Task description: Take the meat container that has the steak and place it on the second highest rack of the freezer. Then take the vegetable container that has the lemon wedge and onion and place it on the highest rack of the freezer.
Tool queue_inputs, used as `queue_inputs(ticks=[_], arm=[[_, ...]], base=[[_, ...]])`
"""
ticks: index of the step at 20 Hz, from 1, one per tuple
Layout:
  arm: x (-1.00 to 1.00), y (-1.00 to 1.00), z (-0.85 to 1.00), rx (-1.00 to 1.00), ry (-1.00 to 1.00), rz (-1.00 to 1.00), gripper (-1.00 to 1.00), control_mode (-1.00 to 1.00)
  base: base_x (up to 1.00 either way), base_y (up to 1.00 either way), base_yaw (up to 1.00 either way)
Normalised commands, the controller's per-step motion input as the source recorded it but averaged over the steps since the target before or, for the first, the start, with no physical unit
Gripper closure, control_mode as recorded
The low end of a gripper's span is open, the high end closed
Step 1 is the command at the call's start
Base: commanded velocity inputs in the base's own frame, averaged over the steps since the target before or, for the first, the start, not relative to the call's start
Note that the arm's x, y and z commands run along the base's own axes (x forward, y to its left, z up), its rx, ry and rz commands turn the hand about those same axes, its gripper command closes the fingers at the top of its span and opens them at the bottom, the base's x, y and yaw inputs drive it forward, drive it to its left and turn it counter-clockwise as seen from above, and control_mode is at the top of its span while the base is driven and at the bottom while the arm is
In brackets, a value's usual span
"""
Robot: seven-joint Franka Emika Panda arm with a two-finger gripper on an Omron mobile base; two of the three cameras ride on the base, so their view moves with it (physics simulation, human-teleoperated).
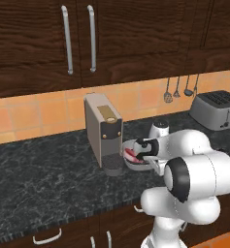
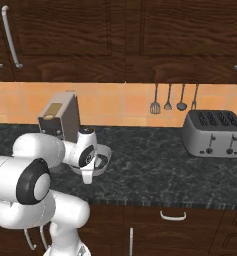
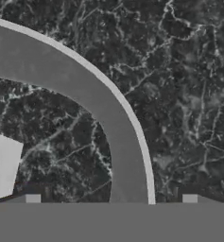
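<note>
The meat container (image 1: 130,163) is a round grey bowl on the black counter, right of the coffee machine. The red steak (image 1: 131,155) lies inside it. My gripper (image 3: 111,198) hangs just above the bowl's edge and is open. In the hand view the bowl's curved rim (image 3: 132,123) runs between the two fingertips (image 3: 33,198), with nothing gripped. From the right base view the bowl (image 2: 104,159) shows under my hand. The freezer, its racks, the vegetable container, the lemon wedge and the onion are out of view.
A beige coffee machine (image 1: 103,133) stands close on the bowl's left. A grey toaster (image 2: 212,132) sits at the far right of the counter (image 1: 43,169). Utensils (image 2: 167,102) hang on the orange tiled wall, under dark cabinets (image 1: 77,34).
</note>
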Motion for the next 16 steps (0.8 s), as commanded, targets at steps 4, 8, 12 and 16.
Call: queue_inputs(ticks=[4,8,12,16], arm=[[0.29,0.0,-0.52,0.0,0.0,-0.06,1.0,-1.0],[0.08,-0.05,-0.31,0.0,0.0,-0.04,1.0,-1.0],[-0.09,-0.18,-0.11,0.0,0.0,-0.01,1.0,-1.0],[-0.35,-0.41,-0.01,0.01,-0.07,-0.03,1.0,-1.0]], base=[[0.0,0.0,0.0],[0.0,0.0,0.0],[0.0,0.0,0.0],[0.0,0.0,0.0]])
